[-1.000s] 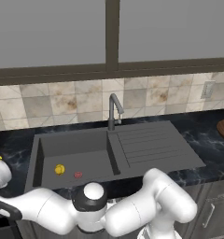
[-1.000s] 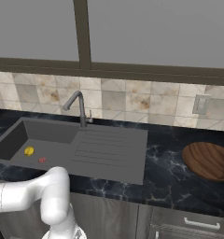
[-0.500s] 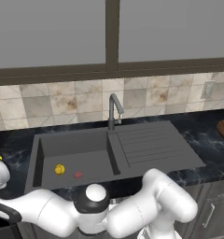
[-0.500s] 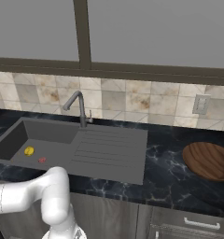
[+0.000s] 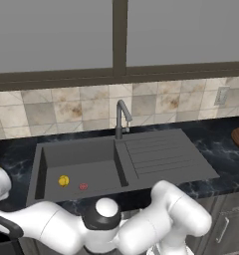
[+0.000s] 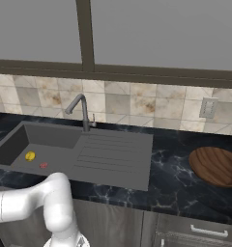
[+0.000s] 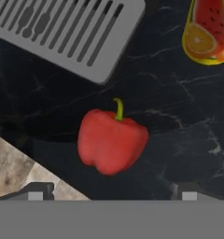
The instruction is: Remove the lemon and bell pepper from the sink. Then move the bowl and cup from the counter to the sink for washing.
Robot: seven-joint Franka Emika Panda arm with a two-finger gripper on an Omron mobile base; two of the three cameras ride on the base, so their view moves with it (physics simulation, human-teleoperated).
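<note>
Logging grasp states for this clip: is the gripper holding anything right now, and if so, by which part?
Nothing is held. The gripper is open, its tips wide apart, and the bell pepper lies on the dark counter beyond them, touching neither.

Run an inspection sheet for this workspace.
Surface: dark marble counter, no spills seen.
Job's things: small yellow lemon in dark grey sink; shiny red bell pepper on counter near yellow fruit-print cup; brown wooden bowl on counter.
Clutter: small reddish item in sink, unidentifiable; grey slatted panel.
Grippers: fingers apart, holding nothing, over pepper.
Cables: nothing seen.
Surroundings: tiled backsplash, window, grey faucet.
</note>
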